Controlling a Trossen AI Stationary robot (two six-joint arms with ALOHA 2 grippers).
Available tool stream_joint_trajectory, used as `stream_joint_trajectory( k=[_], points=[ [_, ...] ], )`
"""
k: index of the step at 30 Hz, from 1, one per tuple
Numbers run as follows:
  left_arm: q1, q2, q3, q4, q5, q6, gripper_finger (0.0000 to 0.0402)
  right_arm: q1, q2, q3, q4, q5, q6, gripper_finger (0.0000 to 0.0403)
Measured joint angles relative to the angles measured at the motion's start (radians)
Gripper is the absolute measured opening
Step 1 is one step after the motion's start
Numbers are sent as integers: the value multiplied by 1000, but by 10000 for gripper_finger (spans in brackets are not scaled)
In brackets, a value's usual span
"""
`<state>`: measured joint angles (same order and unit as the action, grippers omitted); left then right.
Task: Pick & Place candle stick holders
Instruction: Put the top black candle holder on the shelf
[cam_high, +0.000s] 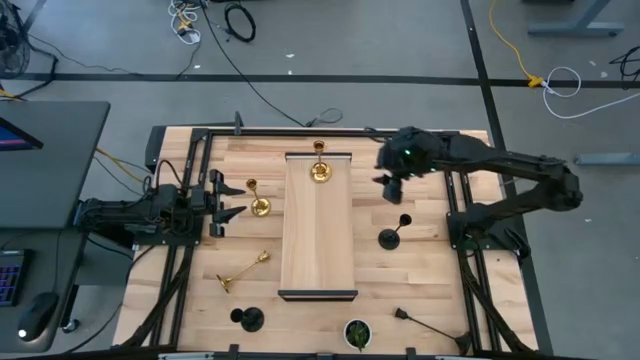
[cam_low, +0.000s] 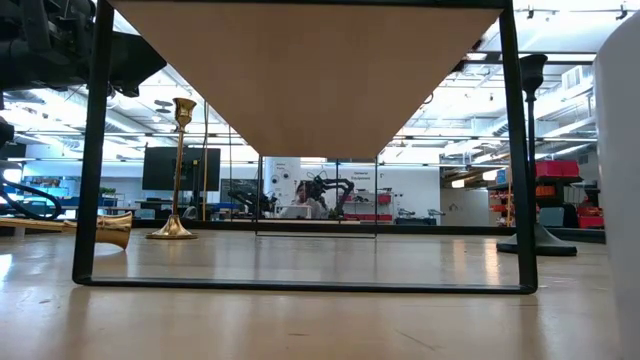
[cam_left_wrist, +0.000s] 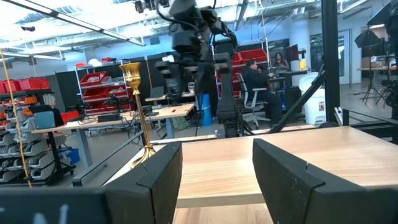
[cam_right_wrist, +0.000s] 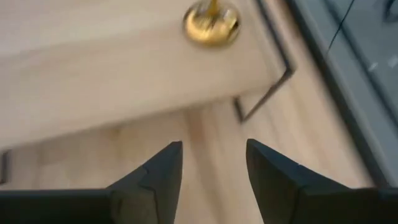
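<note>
One gold holder (cam_high: 320, 170) stands by its round base on the far end of the raised wooden shelf (cam_high: 318, 240); its base also shows in the right wrist view (cam_right_wrist: 211, 23). A second gold holder (cam_high: 258, 205) stands on the table left of the shelf, and a third (cam_high: 243, 270) lies on its side. One black holder (cam_high: 390, 235) stands right of the shelf, one (cam_high: 248, 318) stands near the front edge, and one (cam_high: 425, 322) lies at the front right. My right gripper (cam_high: 389, 187) is open and empty, above the table beside the shelf's far right corner. My left gripper (cam_high: 233, 200) is open and empty, left of the second gold holder.
The shelf rests on a black metal frame (cam_low: 95, 150) that lifts it off the table. A white pot with a green plant (cam_high: 357, 333) stands at the near edge. Black rails (cam_high: 300, 132) run along the table's borders. Bare wood lies between the shelf and the black holder.
</note>
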<state>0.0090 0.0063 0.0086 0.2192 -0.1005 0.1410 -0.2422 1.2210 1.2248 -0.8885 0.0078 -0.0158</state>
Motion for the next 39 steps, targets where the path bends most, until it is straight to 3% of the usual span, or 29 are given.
stream_joint_trajectory(
  k=[10, 16, 22, 28, 39],
  points=[
    [0, 0, 0, 0, 0, -1, 197, 142, -255, -126, -188, 0, 307, 151],
    [0, 0, 0, 1, 0, -26, 197, 252, -419, -247, -175, -21, 468, 146],
    [0, 0, 0, 0, 8, -35, 197, 326, -526, -398, -92, -49, 511, 146],
    [0, 0, 0, -2, 30, -51, 197, 334, -548, -539, 42, -81, 508, 146],
    [0, 0, 0, -3, 30, -51, 197, 334, -547, -668, 184, -95, 482, 146]
  ],
)
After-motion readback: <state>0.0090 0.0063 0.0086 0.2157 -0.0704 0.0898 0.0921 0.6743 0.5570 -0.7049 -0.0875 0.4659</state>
